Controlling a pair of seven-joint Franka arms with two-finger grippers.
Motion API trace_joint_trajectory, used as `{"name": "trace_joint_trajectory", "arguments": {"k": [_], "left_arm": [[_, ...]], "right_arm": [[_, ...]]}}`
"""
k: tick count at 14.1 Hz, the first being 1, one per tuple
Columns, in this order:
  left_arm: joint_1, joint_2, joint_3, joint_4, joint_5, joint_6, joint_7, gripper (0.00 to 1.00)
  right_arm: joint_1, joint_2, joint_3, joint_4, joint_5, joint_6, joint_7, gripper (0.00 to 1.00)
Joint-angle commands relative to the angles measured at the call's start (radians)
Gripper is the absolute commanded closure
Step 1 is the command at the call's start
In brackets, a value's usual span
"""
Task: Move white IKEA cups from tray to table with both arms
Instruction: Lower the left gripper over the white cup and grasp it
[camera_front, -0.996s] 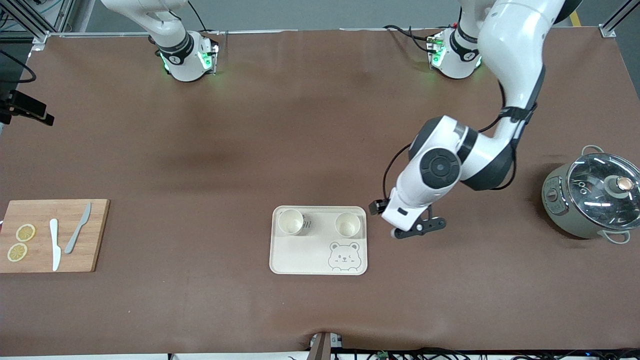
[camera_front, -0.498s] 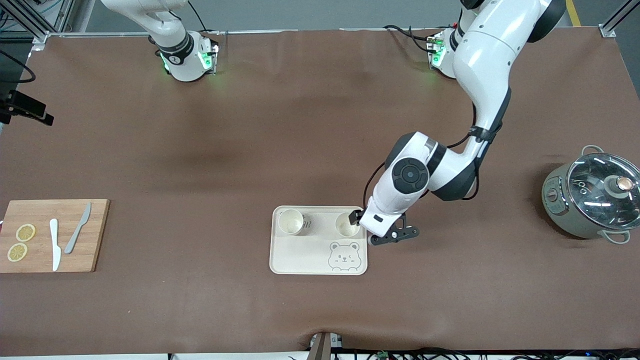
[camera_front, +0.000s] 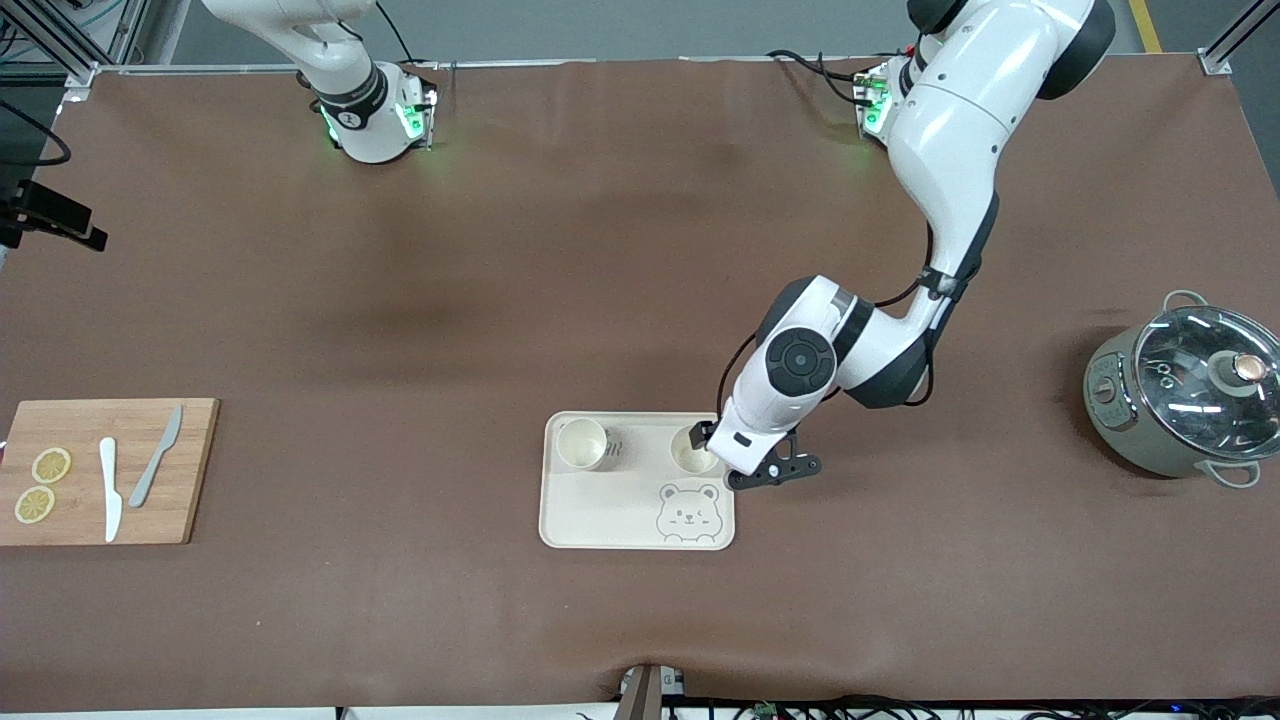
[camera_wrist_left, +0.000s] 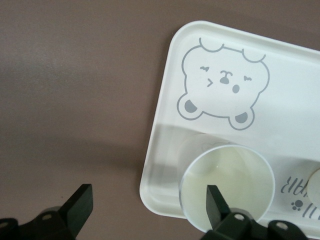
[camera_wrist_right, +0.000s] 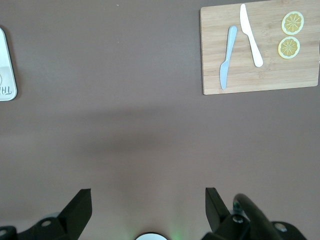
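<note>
Two white cups stand upright on the cream bear tray. One is at the tray's corner toward the right arm's end. The other is at the corner toward the left arm's end and also shows in the left wrist view. My left gripper is open and empty over that corner of the tray. In the left wrist view one finger lies over the cup's mouth and the other over bare table. My right gripper is open, empty, high over bare table, waiting.
A wooden board with two knives and lemon slices lies at the right arm's end. A grey-green pot with a glass lid stands at the left arm's end. The left arm's elbow hangs over the table beside the tray.
The left arm has swung from the pot's side toward the tray. Its open gripper went from over bare table to over the tray's corner and the cup there. The cups have not moved.
</note>
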Motion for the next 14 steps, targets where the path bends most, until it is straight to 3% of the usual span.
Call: {"name": "trace_joint_trajectory", "arguments": {"k": [1, 2, 3, 4, 6, 7, 8, 14], "left_arm": [[-0.020, 0.036, 0.009, 0.027, 0.025, 0.040, -0.031, 0.00], [-0.026, 0.045, 0.009, 0.027, 0.025, 0.047, -0.030, 0.00], [-0.028, 0.050, 0.009, 0.027, 0.025, 0.048, -0.028, 0.11], [-0.031, 0.064, 0.009, 0.027, 0.025, 0.059, -0.030, 0.28], [-0.037, 0.067, 0.009, 0.027, 0.026, 0.063, -0.028, 0.74], [-0.037, 0.067, 0.009, 0.027, 0.026, 0.063, -0.028, 0.90], [-0.039, 0.067, 0.009, 0.027, 0.026, 0.063, -0.025, 1.00], [-0.037, 0.055, 0.011, 0.028, 0.028, 0.063, -0.015, 1.00]], "right_arm": [[-0.018, -0.009, 0.010, -0.003, 0.014, -0.007, 0.008, 0.00], [-0.018, -0.009, 0.010, -0.003, 0.014, -0.009, 0.008, 0.00], [-0.018, -0.009, 0.009, -0.003, 0.014, -0.009, 0.008, 0.00], [-0.018, -0.009, 0.009, -0.003, 0.014, -0.009, 0.008, 0.00], [-0.018, -0.007, 0.009, -0.003, 0.014, -0.007, 0.008, 0.00], [-0.018, -0.007, 0.009, -0.002, 0.014, -0.006, 0.008, 0.00], [-0.020, -0.007, 0.009, -0.002, 0.014, -0.004, 0.008, 0.00], [-0.038, 0.023, 0.005, 0.036, 0.017, -0.004, 0.002, 0.00]]}}
